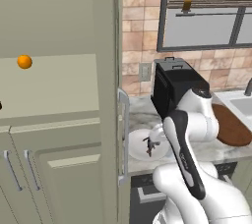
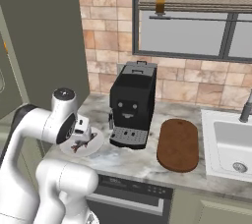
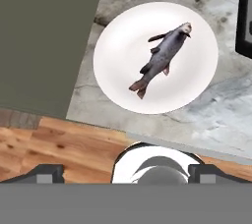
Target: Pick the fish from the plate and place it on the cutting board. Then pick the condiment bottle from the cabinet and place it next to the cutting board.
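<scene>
Fingertips of my tool (image 3: 126, 173) stand wide apart, empty, above the plate (image 3: 118, 26). Fish (image 3: 160, 58) lies toward twelve o'clock: first step, descend and close.

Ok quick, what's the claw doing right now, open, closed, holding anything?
Claw: open and empty, hanging above the fish, which lies on the plate.

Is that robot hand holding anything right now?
No, nothing is held. The gripper is open above the plate, and the fish lies untouched on it.
</scene>
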Controlling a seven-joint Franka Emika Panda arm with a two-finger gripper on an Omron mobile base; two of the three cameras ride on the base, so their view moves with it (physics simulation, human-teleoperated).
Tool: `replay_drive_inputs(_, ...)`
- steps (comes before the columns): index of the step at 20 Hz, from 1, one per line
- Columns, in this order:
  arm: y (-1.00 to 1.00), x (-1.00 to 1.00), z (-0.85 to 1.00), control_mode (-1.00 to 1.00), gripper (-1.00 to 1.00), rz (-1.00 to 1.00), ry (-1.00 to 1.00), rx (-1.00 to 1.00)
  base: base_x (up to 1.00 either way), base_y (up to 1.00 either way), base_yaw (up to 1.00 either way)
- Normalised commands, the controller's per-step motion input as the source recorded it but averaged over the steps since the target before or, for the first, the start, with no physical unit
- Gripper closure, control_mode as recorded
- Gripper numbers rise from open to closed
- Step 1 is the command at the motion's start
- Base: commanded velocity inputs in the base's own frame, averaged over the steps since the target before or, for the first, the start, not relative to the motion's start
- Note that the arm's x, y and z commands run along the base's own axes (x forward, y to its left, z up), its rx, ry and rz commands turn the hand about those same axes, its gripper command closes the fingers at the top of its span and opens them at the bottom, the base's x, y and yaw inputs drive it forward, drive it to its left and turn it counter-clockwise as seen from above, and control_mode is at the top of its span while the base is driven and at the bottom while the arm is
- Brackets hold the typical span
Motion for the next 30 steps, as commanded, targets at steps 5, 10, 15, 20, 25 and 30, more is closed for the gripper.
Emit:
replay_drive_inputs(5, 0.10, 0.00, -0.58, -1.00, -1.00, -0.07, -0.25, 0.00, 0.00, 0.00, 0.00)
replay_drive_inputs(10, 0.05, 0.00, -0.61, -1.00, -1.00, -0.07, -0.21, 0.00, 0.00, 0.00, 0.00)
replay_drive_inputs(15, 0.00, 0.00, -0.66, -1.00, -1.00, -0.07, -0.15, 0.00, 0.00, 0.00, 0.00)
replay_drive_inputs(20, 0.00, 0.00, -0.53, -1.00, -1.00, -0.08, -0.06, 0.03, 0.00, 0.00, 0.00)
replay_drive_inputs(25, 0.00, 0.09, -0.26, -1.00, -1.00, -0.04, -0.06, 0.07, 0.00, 0.00, 0.00)
replay_drive_inputs(30, 0.00, 0.08, -0.17, -1.00, -1.00, -0.03, -0.05, 0.06, 0.00, 0.00, 0.00)
